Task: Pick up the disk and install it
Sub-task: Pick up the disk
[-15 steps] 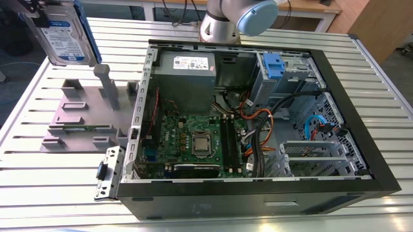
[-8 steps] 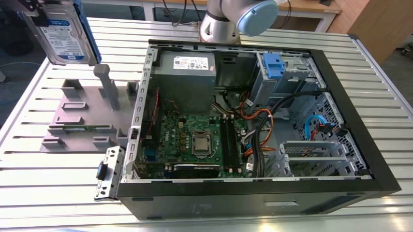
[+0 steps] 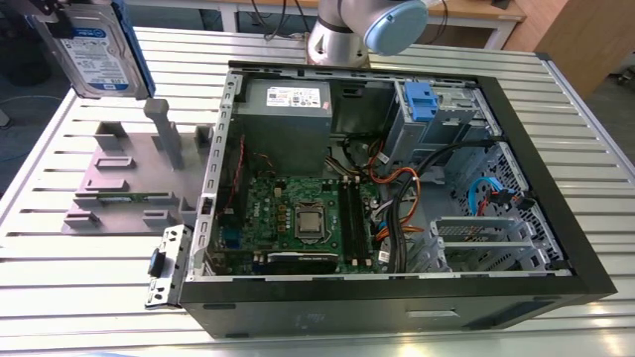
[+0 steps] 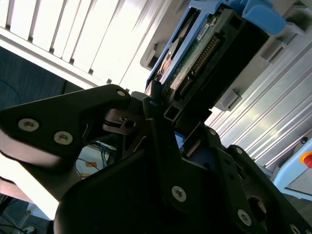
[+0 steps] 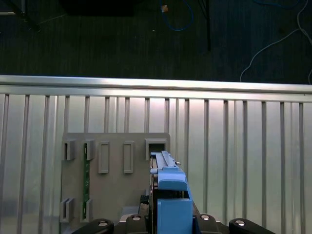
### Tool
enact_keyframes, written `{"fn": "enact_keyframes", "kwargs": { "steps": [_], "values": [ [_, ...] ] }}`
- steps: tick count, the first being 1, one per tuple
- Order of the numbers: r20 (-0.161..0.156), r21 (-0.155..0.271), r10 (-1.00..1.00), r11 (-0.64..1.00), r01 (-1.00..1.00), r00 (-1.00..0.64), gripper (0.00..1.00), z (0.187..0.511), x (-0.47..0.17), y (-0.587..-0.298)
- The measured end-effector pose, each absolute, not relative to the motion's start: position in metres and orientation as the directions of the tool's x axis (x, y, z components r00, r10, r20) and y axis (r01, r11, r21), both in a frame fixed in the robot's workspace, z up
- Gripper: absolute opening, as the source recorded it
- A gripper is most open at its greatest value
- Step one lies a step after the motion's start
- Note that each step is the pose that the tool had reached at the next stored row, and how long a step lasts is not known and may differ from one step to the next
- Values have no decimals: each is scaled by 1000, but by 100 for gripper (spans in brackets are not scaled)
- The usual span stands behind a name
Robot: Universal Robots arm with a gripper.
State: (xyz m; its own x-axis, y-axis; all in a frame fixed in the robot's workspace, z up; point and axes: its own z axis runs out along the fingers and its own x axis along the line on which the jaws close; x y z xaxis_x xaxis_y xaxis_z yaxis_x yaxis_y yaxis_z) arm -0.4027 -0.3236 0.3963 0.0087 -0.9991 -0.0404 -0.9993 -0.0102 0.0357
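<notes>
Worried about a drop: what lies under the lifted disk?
Below the disk lies the grey stand, resting on the slatted table. The stand's part directly beneath the disk is covered by it.

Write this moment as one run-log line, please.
hand: shut on the disk | disk: in air over the grey stand | computer case: open, disk not yet inside

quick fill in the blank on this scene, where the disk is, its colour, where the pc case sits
1. The gripper holds the disk in the air above the grey ____.
2. The bracket framing the disk is ____ in colour.
3. In the exterior view, the open computer case lies toward that view's ____ of the disk.

Missing words: stand; blue; right
</notes>
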Motion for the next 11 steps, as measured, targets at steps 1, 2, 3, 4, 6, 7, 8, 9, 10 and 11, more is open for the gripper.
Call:
{"fn": "enact_keyframes", "kwargs": {
  "steps": [1,2,3,4,6,7,8,9,10,11],
  "values": [
    [-40,36,-999,-10,-999,9,37,397,-403,-324],
    [-40,36,-999,-10,-999,9,37,397,-403,-324],
    [-40,36,-999,-10,-999,9,37,397,-403,-324],
    [-40,36,-999,-10,-999,9,37,398,-403,-324],
    [-40,36,-999,-10,-999,9,37,398,-403,-324],
    [-40,36,-999,-10,-999,9,37,399,-403,-324],
    [-40,36,-999,-10,-999,9,37,399,-403,-324],
    [-40,36,-999,-10,-999,9,37,399,-403,-324],
    [-40,36,-999,-10,-999,9,37,399,-403,-324],
    [-40,36,-999,-10,-999,9,37,400,-403,-324]
  ]
}}
